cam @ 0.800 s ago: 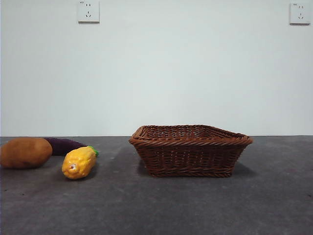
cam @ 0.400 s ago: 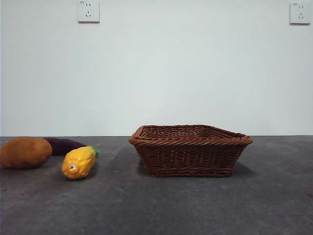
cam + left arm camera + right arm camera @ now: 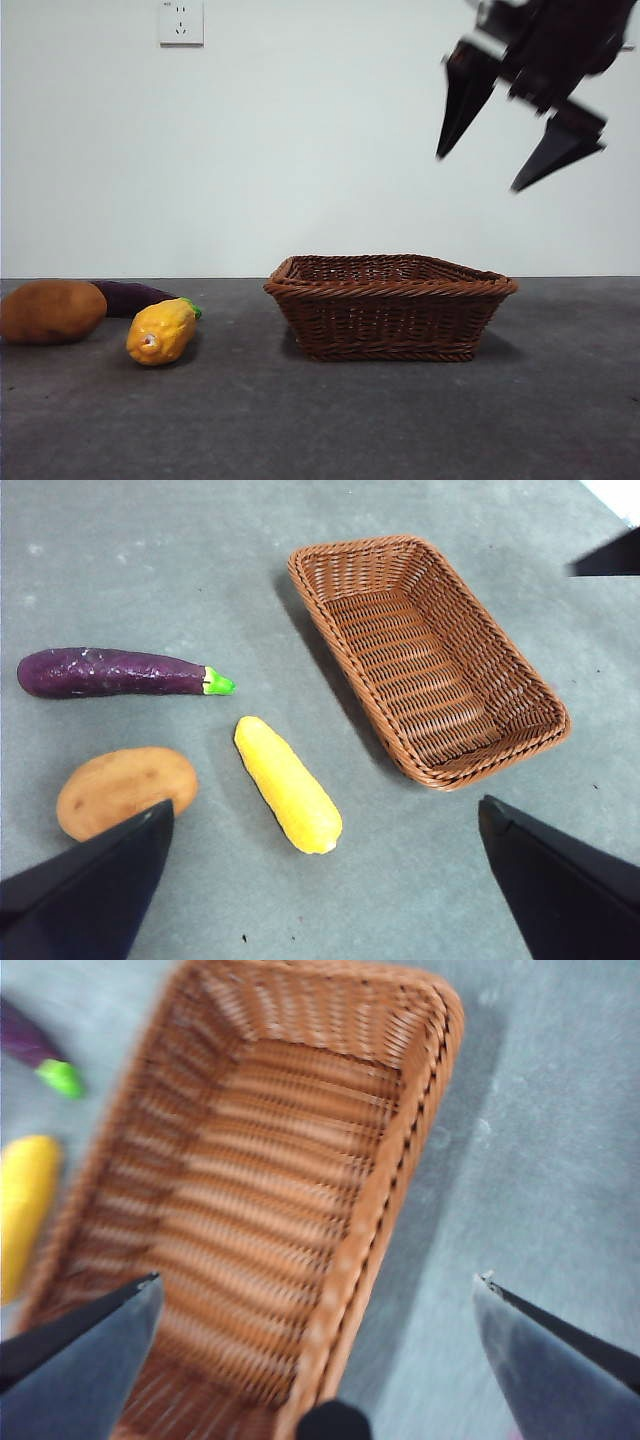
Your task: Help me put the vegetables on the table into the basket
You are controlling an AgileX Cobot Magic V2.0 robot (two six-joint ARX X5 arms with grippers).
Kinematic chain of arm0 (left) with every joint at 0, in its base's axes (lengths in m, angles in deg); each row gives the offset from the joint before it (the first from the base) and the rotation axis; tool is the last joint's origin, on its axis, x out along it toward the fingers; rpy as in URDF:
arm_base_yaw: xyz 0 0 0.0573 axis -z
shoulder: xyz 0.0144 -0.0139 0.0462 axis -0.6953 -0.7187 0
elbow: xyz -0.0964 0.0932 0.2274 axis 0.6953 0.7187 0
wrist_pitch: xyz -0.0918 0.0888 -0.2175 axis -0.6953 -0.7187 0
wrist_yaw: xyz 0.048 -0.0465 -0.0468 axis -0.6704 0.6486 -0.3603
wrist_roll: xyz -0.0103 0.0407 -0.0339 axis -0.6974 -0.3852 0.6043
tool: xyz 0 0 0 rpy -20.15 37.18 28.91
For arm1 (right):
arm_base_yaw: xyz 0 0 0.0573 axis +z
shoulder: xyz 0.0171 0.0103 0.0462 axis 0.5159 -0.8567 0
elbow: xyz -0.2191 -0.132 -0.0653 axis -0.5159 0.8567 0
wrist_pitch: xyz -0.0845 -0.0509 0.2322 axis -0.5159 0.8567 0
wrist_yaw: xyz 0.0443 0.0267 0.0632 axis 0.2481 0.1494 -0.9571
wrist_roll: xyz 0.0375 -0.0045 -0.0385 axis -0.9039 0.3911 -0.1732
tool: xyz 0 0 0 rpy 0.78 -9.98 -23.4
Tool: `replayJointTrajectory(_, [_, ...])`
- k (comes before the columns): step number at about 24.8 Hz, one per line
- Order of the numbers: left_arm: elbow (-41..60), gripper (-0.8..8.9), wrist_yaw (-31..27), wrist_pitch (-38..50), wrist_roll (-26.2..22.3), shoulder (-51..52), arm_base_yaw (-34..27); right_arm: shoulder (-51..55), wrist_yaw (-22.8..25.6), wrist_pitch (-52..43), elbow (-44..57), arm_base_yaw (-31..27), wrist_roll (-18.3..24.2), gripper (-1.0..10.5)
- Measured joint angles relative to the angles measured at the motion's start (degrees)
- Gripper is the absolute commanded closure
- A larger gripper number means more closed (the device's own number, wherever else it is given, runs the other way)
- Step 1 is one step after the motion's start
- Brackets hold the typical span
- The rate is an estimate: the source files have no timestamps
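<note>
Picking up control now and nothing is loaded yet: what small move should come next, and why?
Probably lower the right gripper toward the basket's right rim. Its jaws are open and it hangs high above the empty basket, while the corn, the potato and the eggplant all lie on the table.

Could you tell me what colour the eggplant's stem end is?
Bright green; the eggplant shows it best in the left wrist view.

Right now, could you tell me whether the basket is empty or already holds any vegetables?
Empty: the basket shows only bare weave; potato, corn and eggplant lie on the table.
</note>
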Motion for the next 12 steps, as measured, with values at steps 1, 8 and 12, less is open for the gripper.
replayJointTrajectory(1, [0.0, 1.53, 0.0, 0.0, 0.0, -0.15, 0.0, -2.43, 0.42, -0.04, -1.27, 0.37, 0.02, 3.8])
replayJointTrajectory(8, [0.0, 1.53, 0.0, 0.0, 0.0, -0.48, 0.0, -13.14, 2.64, -1.64, -2.29, 0.61, -0.09, 3.8])
replayJointTrajectory(12, [0.0, 1.53, 0.0, 0.02, 0.0, -0.87, 0.0, -16.0, 2.8, -3.3, -2.29, 0.74, -0.39, 5.7])
